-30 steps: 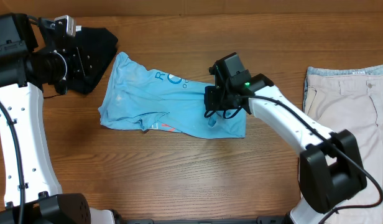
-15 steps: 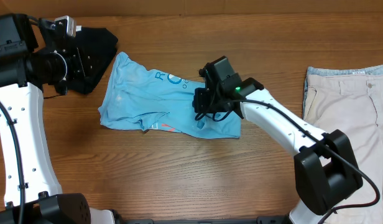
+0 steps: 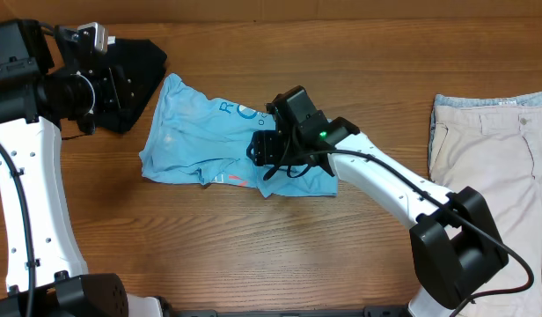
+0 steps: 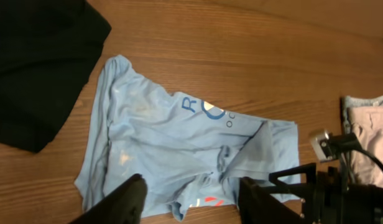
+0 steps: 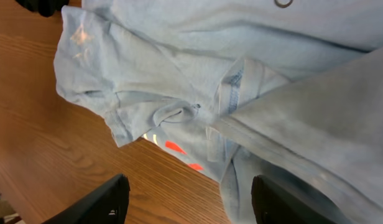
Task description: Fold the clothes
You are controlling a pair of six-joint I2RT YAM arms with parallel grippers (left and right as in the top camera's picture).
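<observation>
Both grippers stand with jaws apart, pinching nothing — the right gripper [image 5: 188,198] low over the light blue T-shirt [image 3: 187,132] at the centre of the table [image 3: 341,264], the left gripper [image 4: 190,198] off at ten o'clock by the black garment [image 3: 139,66]. Risk: the flap [image 4: 269,146] doubled over at the shirt's three o'clock end lies loose — a jaw snagging it would drag it open.

T-shirt [image 3: 196,132] lies mid-bench [image 3: 253,255], its right end doubled over beneath my right gripper [image 3: 267,161]. A second garment [image 3: 135,66] lies just beside its far-left corner, behind it. Shorts [image 3: 495,167] lie well apart at the bench's right edge.
</observation>
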